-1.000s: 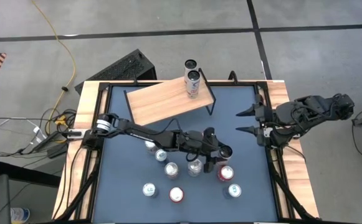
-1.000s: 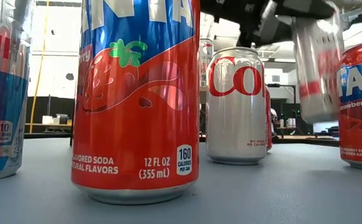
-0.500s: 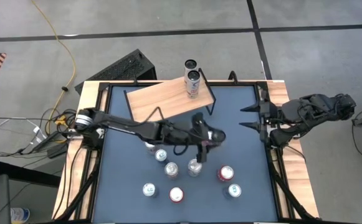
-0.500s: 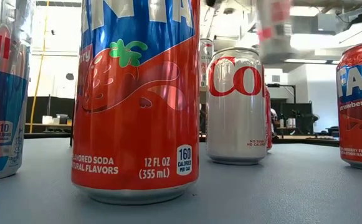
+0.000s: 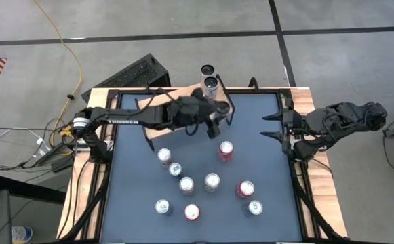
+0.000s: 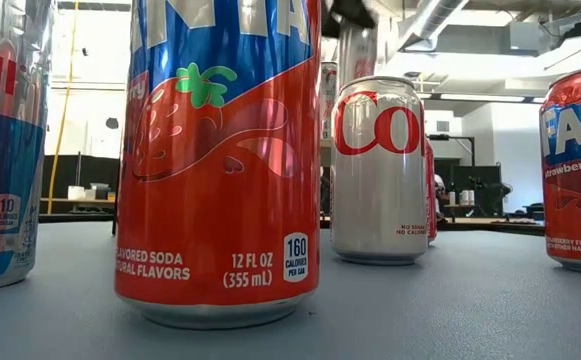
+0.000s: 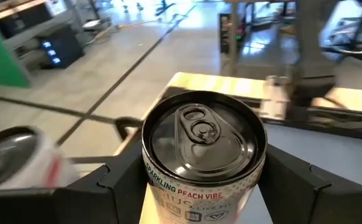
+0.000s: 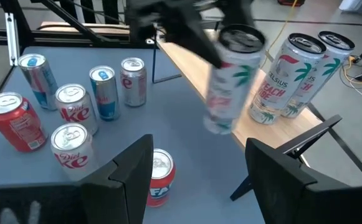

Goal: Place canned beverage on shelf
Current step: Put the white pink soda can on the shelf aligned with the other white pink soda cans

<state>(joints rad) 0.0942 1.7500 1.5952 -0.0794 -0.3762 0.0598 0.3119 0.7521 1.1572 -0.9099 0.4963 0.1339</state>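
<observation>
My left gripper [image 5: 215, 116] is shut on a tall slim white can [image 7: 199, 134] with a palm print, also seen in the right wrist view [image 8: 227, 81]. It hangs in the air by the near right corner of the shelf [image 5: 173, 110], a light wooden board on black legs. Two similar slim cans [image 8: 280, 74] [image 8: 321, 68] stand upright on the shelf's far right end. My right gripper [image 5: 270, 127] waits open at the table's right edge, nothing between its fingers. My left gripper pinches the can's side wall just below the top rim [image 7: 159, 180], one finger [image 7: 121, 186] on each opposite side. The fingers come from the table's left, nearly level. The can is close to upright, top up, lifted clear of table and shelf.
Several soda cans stand on the blue-grey mat nearer the front: a red one [image 5: 226, 150], silver ones [image 5: 212, 181] [image 5: 186, 184], others around [image 5: 245, 189]. In the low view a red strawberry can [image 6: 220, 160] fills the front. The shelf's left part is bare.
My left gripper has risen from among the cans on the mat and swung toward the far edge and the shelf, tipping from pointing down to nearly level. The slim can has gone with it, lifted clear of the table. The right arm has kept still.
</observation>
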